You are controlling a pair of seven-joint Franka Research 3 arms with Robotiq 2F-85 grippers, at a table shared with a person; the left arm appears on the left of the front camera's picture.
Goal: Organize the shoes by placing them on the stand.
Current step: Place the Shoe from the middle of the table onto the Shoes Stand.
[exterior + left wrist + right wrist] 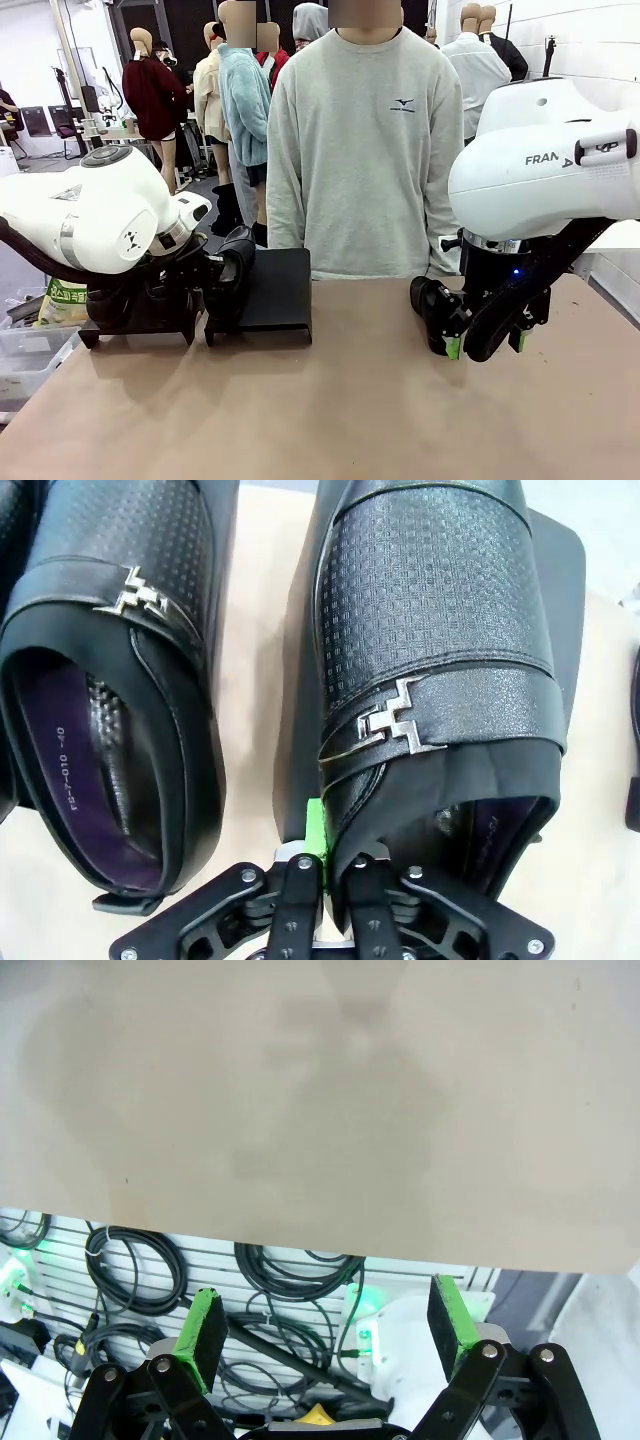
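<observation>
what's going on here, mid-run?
Shoe sorting onto stands. The left pincer is shut on the heel edge of a black shoe, which sits on the right-hand stand. Another shoe lies on the stand beside it. The right pincer is open and holds nothing, over the bare table. A person stands at the far side, hands not in play.

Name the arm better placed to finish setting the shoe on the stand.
Left. Its pincer is shut on the shoe's heel rim, over the stand. The right pincer hangs open over bare table.
</observation>
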